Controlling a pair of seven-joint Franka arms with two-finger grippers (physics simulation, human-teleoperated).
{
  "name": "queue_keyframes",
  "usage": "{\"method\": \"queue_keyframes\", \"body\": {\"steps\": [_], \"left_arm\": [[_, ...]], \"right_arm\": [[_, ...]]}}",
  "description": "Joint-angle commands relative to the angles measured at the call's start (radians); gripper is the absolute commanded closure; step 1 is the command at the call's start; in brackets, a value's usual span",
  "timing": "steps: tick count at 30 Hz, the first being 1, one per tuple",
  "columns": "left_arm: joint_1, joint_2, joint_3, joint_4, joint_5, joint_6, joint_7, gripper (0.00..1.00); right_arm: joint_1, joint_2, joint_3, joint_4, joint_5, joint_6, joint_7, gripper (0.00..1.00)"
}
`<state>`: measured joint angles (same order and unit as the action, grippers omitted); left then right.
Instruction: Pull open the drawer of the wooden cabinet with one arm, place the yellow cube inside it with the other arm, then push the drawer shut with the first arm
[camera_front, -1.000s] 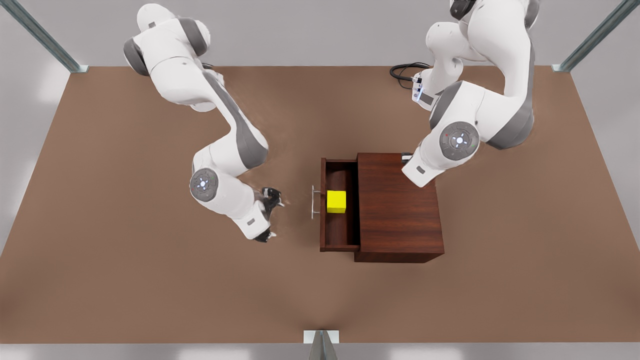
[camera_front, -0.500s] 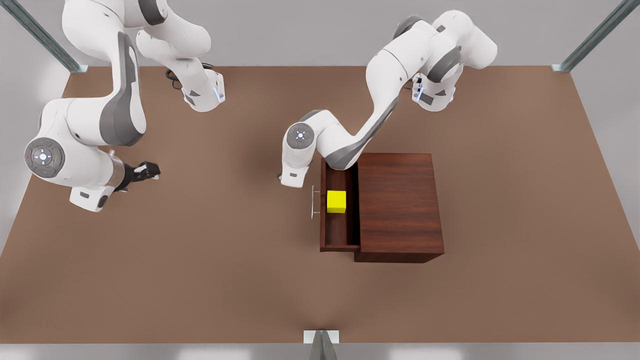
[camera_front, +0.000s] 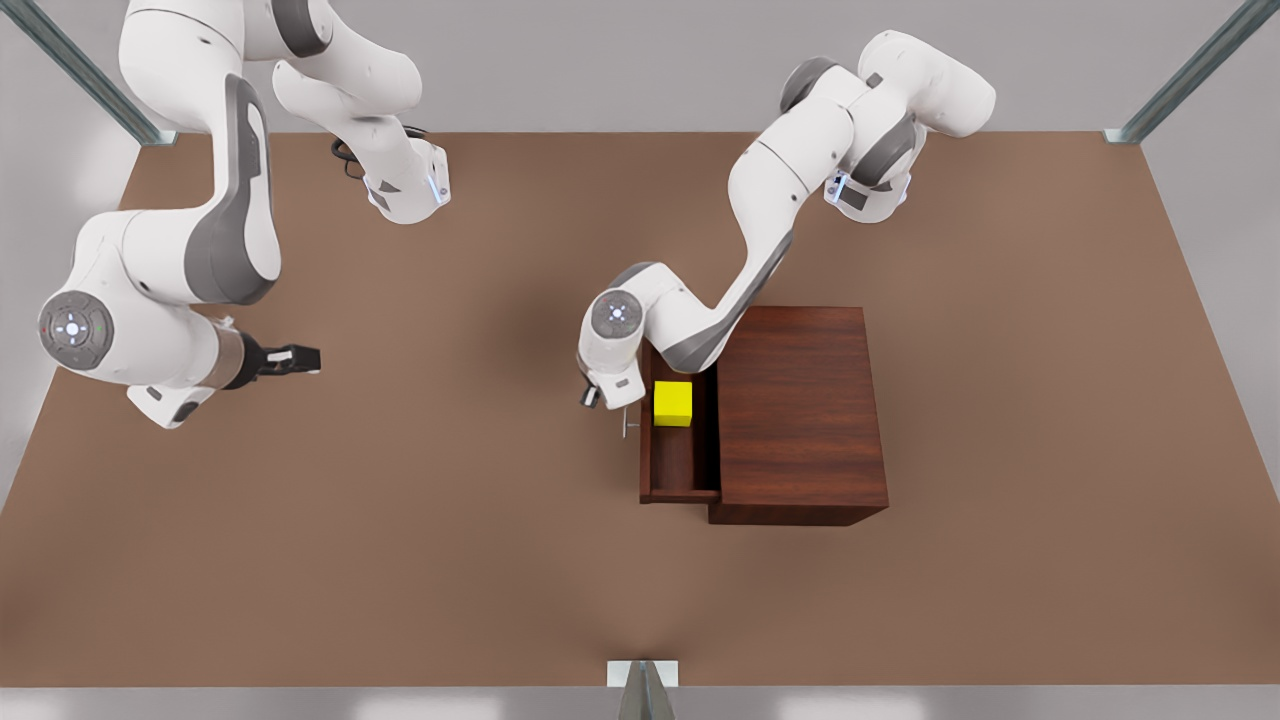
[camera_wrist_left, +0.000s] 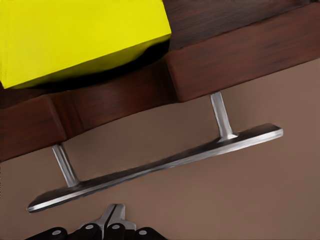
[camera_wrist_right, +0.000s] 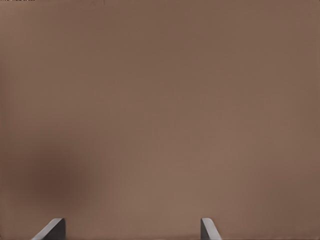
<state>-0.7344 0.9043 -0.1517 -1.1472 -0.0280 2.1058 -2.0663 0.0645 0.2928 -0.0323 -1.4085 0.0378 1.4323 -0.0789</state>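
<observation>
The wooden cabinet (camera_front: 800, 410) stands right of the table's middle. Its drawer (camera_front: 680, 470) is pulled out toward the front view's left. The yellow cube (camera_front: 673, 403) rests inside the drawer, and in the left wrist view the cube (camera_wrist_left: 85, 35) lies just behind the drawer front (camera_wrist_left: 240, 55). My left gripper (camera_front: 592, 398) hovers close to the silver handle (camera_wrist_left: 150, 170), shut, its fingertips (camera_wrist_left: 116, 212) pressed together and apart from the bar. My right gripper (camera_front: 305, 357) waits far off at the front view's left, open over bare table, fingers (camera_wrist_right: 52, 230) spread wide.
The brown table (camera_front: 400, 560) stretches wide on all sides of the cabinet. Black cables (camera_front: 345, 155) lie near the right arm's base at the back. Metal frame posts (camera_front: 640, 690) stand at the table's edges.
The left arm swung from over the cabinet down to the drawer handle. The right arm drew back from the drawer to the front view's far left. Cube and drawer have not moved.
</observation>
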Motion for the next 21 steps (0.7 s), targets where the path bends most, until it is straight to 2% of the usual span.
{"method": "queue_keyframes", "body": {"steps": [1, 21], "left_arm": [[0.006, -0.001, 0.0, -0.005, 0.0, -0.038, -0.307, 0.79], [0.098, -0.051, -0.009, -0.052, -0.001, -0.133, -0.307, 0.79]], "right_arm": [[0.0, 0.0, 0.0, 0.0, 0.002, 0.004, 0.183, 0.0], [0.008, 0.008, 0.005, 0.0, 0.014, 0.004, 0.185, 0.0]]}}
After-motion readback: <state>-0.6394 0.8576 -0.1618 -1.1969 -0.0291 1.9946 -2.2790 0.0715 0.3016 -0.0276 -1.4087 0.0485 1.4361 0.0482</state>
